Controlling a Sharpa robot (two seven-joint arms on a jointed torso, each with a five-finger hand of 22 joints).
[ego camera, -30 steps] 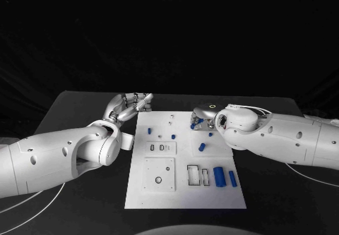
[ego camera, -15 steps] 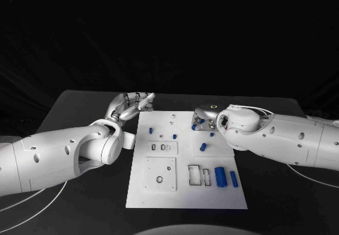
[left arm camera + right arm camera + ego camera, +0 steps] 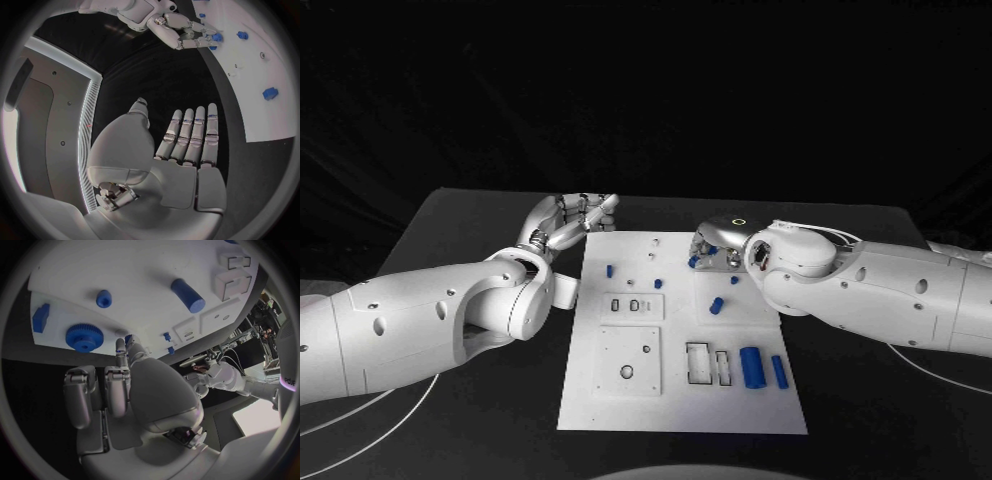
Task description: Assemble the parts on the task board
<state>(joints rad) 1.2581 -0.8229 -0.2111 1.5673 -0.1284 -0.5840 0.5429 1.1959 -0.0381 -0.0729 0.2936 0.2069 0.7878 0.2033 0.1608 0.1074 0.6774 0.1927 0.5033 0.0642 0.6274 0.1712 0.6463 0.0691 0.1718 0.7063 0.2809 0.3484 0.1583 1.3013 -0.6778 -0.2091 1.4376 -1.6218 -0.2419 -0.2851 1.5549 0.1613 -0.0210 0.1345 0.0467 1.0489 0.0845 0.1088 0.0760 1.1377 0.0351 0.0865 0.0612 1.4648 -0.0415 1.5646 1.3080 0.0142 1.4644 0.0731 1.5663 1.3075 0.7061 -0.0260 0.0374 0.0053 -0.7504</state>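
Black table [image 3: 473, 215] underneath, white task board [image 3: 682, 400] lengthwise away from me. Blue cylinders [image 3: 749, 364] lie nearest, untouched. Farther up, the right hand [image 3: 714, 245] curls beside a blue gear [image 3: 82, 336], gripping a small blue part. Farthest, left hand [image 3: 570, 217] flat, fingers together, empty.

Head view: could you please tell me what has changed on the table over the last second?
Little has changed. The whole picture has shifted slightly, so the camera moved. The left hand stays flat and open off the task board's far left corner; the right hand stays at its far right edge beside the blue gear. The other blue parts lie as before.
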